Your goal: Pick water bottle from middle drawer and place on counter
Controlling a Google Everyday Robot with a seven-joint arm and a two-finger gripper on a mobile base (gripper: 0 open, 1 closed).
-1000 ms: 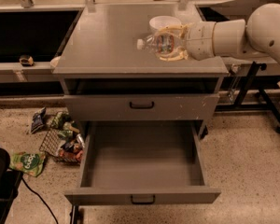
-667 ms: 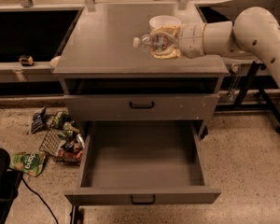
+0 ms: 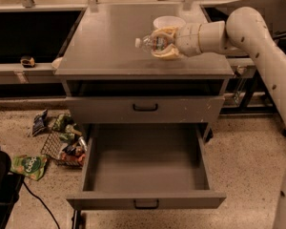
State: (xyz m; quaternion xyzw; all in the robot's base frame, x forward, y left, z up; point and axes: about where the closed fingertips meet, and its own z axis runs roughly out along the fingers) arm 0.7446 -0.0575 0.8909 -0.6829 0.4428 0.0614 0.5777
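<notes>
The water bottle [image 3: 150, 43] lies sideways with its white cap pointing left. It is held in my gripper [image 3: 163, 45], whose fingers [image 3: 166, 55] are shut around its body. It hangs low over the right part of the counter [image 3: 109, 37]; I cannot tell whether it touches the top. My arm reaches in from the right. Below, the middle drawer [image 3: 145, 168] is pulled fully open with a bare floor and a black handle on its front.
A white bowl [image 3: 169, 21] stands on the counter just behind the gripper. A closed drawer front [image 3: 145, 109] sits above the open one. Snack bags and a wire basket [image 3: 62, 144] lie on the floor at left. Black-fronted benches [image 3: 33, 32] flank the cabinet.
My gripper has carried the bottle a little to the left over the counter. The open drawer has not moved.
</notes>
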